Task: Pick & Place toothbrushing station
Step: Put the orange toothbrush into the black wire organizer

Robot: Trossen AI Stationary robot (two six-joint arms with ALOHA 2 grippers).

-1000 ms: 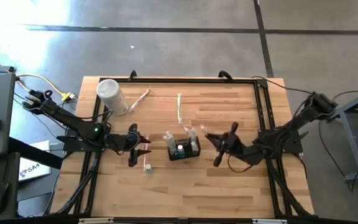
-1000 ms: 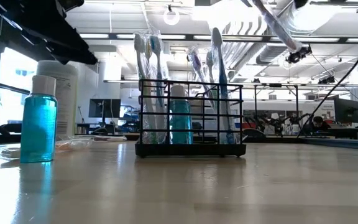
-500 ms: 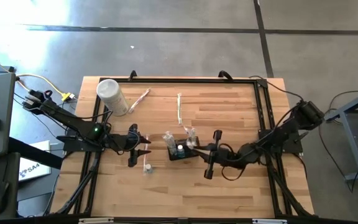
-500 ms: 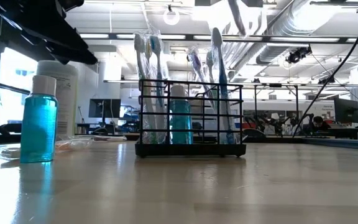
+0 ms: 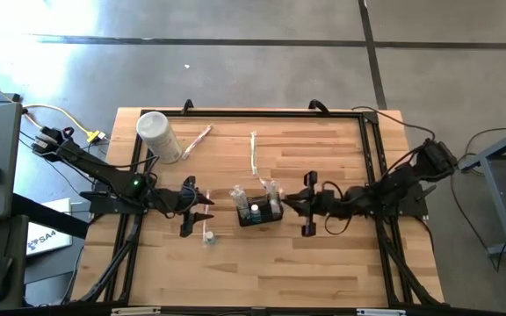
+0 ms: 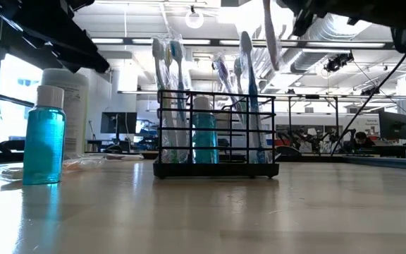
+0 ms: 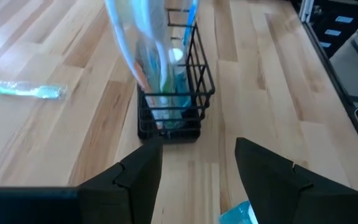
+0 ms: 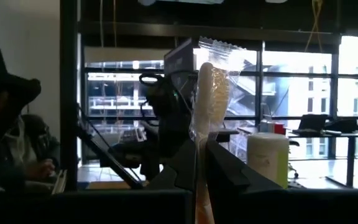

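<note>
The toothbrushing station [image 5: 259, 211] [image 6: 216, 134] [image 7: 174, 112] is a black wire holder standing on the wooden table. Several wrapped toothbrushes and a blue bottle stand in it. My right gripper [image 5: 288, 203] [image 8: 201, 155], just right of the holder, is shut on a wrapped toothbrush [image 8: 207, 93] [image 6: 268, 35]. In the low view the brush's lower end hangs above the holder's right end. My left gripper [image 5: 202, 208] [image 7: 197, 162] waits open to the holder's left, with nothing between its fingers. My right gripper pinches the wrapped toothbrush's shaft [image 8: 199, 146] between its two fingers, through the clear wrapper. The fingers come from the table's right side, about level and tipped slightly up, and lie across the brush. The brush is lifted clear and nearly upright, one end above the fingers.
A second blue bottle [image 5: 207, 237] [image 6: 43, 137] stands near my left gripper. A tall white canister [image 5: 158, 136] stands at the far left. Two wrapped toothbrushes [image 5: 196, 140] [image 5: 253, 154] lie flat on the far half of the table.
My right gripper has swung toward the holder and sunk, its wrist turning. The wrapped toothbrush, slanting off to the right a second ago, has come left and down and now hangs nearly upright over the holder's right end. The gripper has stayed shut on it.
</note>
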